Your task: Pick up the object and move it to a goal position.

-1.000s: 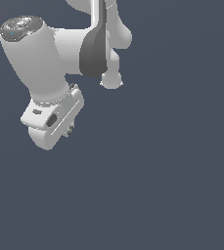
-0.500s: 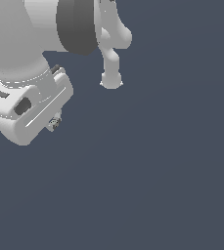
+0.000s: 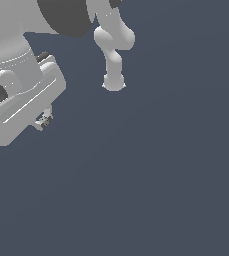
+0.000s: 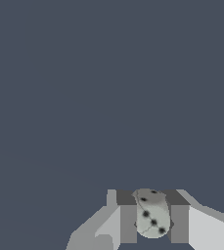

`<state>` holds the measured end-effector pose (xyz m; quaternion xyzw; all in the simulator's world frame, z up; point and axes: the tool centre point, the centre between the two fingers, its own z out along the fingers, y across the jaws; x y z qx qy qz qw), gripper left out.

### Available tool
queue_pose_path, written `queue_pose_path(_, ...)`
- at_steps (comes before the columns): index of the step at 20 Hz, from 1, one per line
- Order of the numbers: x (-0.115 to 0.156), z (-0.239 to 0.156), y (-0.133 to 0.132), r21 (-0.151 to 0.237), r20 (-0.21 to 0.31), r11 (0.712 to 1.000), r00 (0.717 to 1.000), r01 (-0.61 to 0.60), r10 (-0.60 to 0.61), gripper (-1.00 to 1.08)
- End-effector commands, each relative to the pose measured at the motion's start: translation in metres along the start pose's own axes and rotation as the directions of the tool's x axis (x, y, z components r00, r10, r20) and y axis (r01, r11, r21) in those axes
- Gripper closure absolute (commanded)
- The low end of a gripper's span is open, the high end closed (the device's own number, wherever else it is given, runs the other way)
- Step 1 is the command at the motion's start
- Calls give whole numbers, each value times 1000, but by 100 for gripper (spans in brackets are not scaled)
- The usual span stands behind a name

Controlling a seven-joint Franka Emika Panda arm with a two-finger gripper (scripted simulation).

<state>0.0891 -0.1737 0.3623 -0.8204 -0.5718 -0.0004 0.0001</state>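
**One small die held by two pads: risk of slip in transit**

Two fingers of the gripper (image 4: 153,222) are closed on the object, a pale grey die (image 4: 152,218) with rounded corners and dark pips. In the wrist view each pad touches one face of the die, and the die fills the gap between them. In the exterior view the same gripper (image 3: 43,121) shows only as a small tip under the white hand body (image 3: 23,102), with the die a speck (image 3: 45,121) at the fingertips.

Hazards, judged from this state:

- Slip. The die is far smaller than the hand, so the contact area is slight. A sharp acceleration may let it rotate or drop.
- Rounded edges. An off-centre grip may squeeze the die outward.
- Unseen goal. No goal marker appears in either view, so placement cannot be checked here.

The arm's distant base link (image 3: 113,60) stands well apart, and the dark floor (image 3: 176,175) shows no obstacle.
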Motion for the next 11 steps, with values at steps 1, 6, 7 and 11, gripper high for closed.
queue_pose_path(1,-1,-5,3,0,1,1000,1000,0,0,108)
queue_pose_path(6,-1,-11,6,0,1,1000,1000,0,0,108)
queue_pose_path(7,-1,-12,6,0,1,1000,1000,0,0,108)
queue_pose_path(11,-2,-13,7,0,1,1000,1000,0,0,108)
